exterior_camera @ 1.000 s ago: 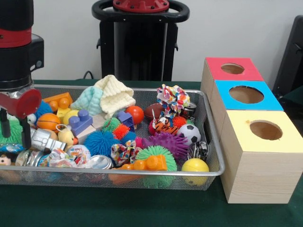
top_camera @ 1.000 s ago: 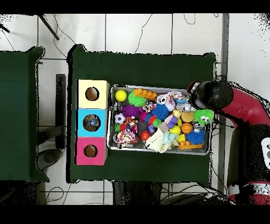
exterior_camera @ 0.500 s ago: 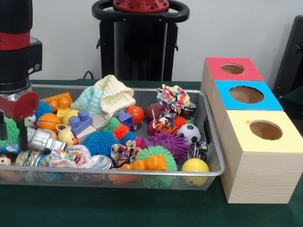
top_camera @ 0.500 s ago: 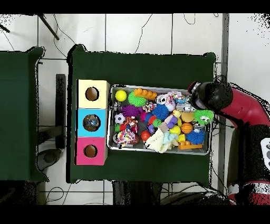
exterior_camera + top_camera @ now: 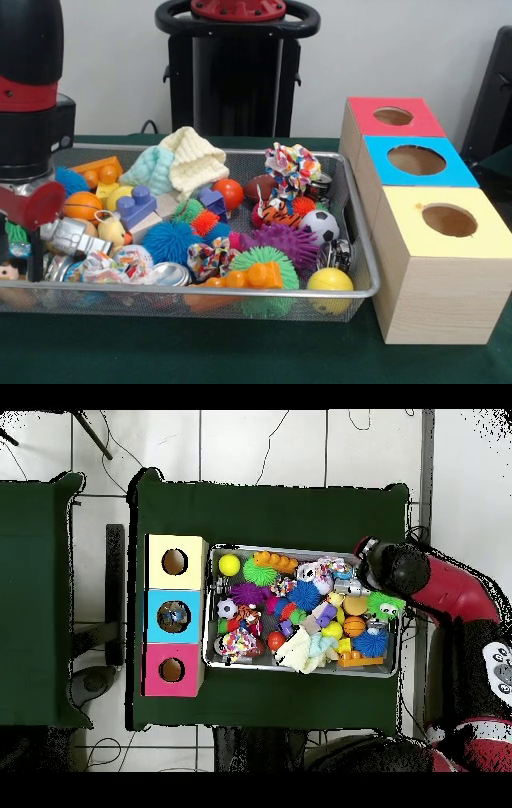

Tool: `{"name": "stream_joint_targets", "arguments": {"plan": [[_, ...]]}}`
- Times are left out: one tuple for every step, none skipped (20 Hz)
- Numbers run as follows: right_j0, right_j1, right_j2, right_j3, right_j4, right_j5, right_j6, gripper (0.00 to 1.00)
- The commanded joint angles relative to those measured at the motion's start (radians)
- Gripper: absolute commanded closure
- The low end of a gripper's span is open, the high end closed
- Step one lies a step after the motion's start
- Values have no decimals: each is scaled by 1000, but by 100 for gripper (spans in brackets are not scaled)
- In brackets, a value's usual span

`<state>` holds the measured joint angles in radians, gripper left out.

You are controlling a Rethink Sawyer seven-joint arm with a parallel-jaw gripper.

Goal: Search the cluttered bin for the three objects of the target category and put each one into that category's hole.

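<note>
While packed w/ toys, wire bin [image 5: 352,292], blue box [image 5: 152,615] holds sth, claw [image 5: 20,248] state unclear

Table [image 5: 240,360] under dark green cloth. Directly on it: wire-mesh bin [image 5: 364,280] of toys, left and centre. Just right of the bin, a row of three wooden boxes: yellow-topped [image 5: 444,268] nearest, blue-topped [image 5: 416,164] in the middle, red-topped [image 5: 392,118] farthest.
</note>
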<state>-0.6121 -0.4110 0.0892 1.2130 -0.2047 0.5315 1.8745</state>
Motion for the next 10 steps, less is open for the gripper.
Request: {"name": "stream_joint_targets", "arguments": {"plan": [[1,64,-24,81,-21,-38,109,0],[4,61,-30,78,-18,-19,104,0],[6,57,-33,77,-15,0,98,0],[6,56,-35,73,-13,17,90,0],[8,57,-38,70,-13,31,83,0],[3,63,-33,61,-14,50,62,0],[-1,71,-27,58,-14,57,49,0],[-3,78,-26,55,-14,57,43,0],[-4,81,-25,56,-14,62,37,0],[-7,82,-24,64,-13,73,29,0]]}}
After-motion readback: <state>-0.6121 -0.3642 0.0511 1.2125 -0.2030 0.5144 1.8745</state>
